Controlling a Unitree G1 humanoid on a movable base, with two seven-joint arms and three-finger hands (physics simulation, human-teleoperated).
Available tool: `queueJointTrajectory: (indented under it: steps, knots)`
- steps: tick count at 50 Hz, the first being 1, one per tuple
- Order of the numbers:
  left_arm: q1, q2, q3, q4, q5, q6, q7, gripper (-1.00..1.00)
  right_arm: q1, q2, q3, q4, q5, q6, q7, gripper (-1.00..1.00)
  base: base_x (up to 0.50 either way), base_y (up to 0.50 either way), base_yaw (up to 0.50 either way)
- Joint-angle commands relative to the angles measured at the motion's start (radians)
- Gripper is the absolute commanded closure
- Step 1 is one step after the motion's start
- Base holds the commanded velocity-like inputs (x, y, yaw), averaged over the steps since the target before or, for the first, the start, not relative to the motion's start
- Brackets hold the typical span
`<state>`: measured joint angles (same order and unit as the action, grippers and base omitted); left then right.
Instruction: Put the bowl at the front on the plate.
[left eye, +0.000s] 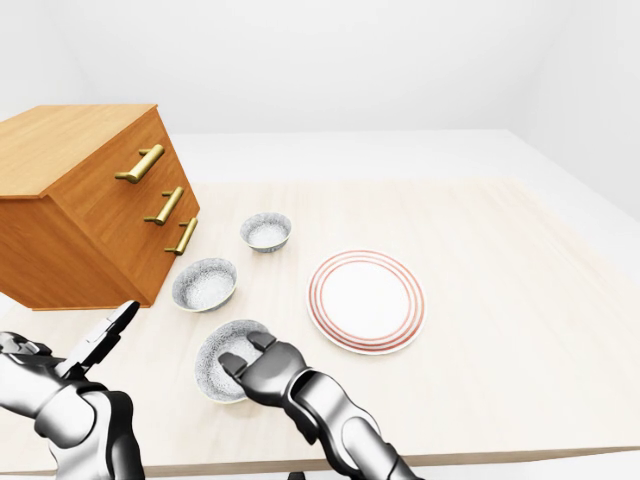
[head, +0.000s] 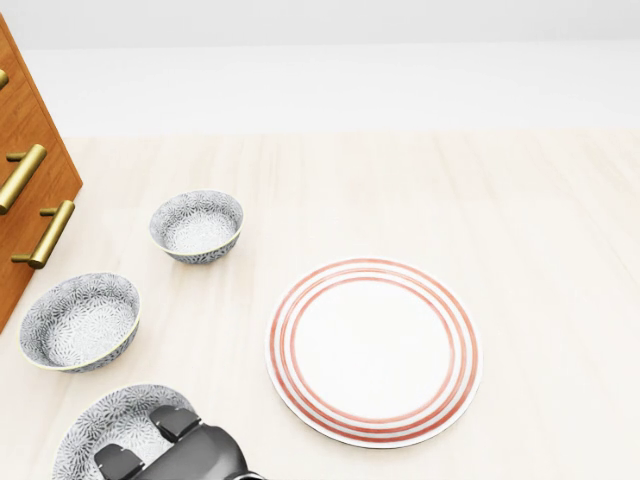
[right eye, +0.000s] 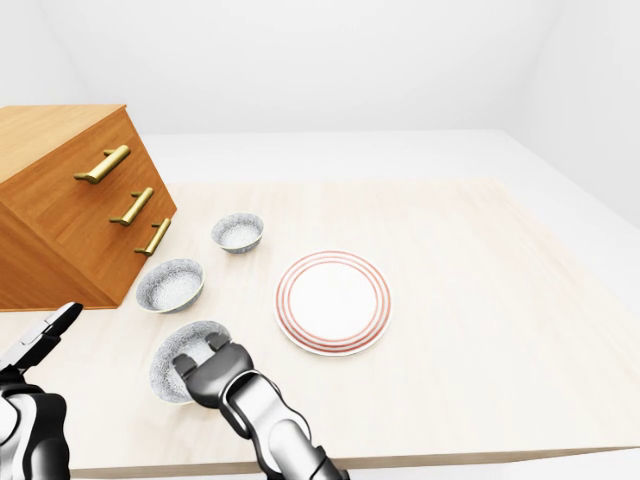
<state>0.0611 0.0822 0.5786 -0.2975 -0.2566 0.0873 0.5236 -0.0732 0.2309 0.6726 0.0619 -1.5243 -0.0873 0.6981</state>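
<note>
Near the bottom of the left-eye view, the closest bowl (left eye: 212, 372) sits on the table (left eye: 500, 300), left of the plate (left eye: 366, 300) and not touching it. The right hand (left eye: 262, 365) is at the bowl's rim with its fingers bent down inside, but I cannot tell if it grips. The left hand (left eye: 95, 345) is spread wide and holds nothing. The plate has nothing on it. I think the lifting and putting down are not done yet.
</note>
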Motion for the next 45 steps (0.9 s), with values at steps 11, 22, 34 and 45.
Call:
queueJointTrajectory:
  steps: [11,22,34,45]
  knots:
    - [0.000,0.001,-0.001,-0.003,0.001,0.000,0.000,-1.00,-0.010,0.014,-0.006,0.067,0.015,0.000,0.000,-1.00,0.00,0.00,0.00]
    - [0.000,0.000,-0.001,-0.003,0.001,0.000,0.000,-1.00,-0.010,0.014,-0.006,0.067,0.015,0.000,0.000,-1.00,0.00,0.00,0.00]
    - [0.001,0.000,0.000,-0.005,0.002,0.000,0.000,-1.00,-0.012,0.014,-0.009,0.067,0.013,0.000,0.000,-1.00,0.00,0.00,0.00]
    - [0.002,-0.002,0.007,-0.025,0.000,0.000,0.000,-1.00,-0.036,0.050,-0.015,0.127,0.037,0.000,0.000,-1.00,0.00,0.00,0.00]
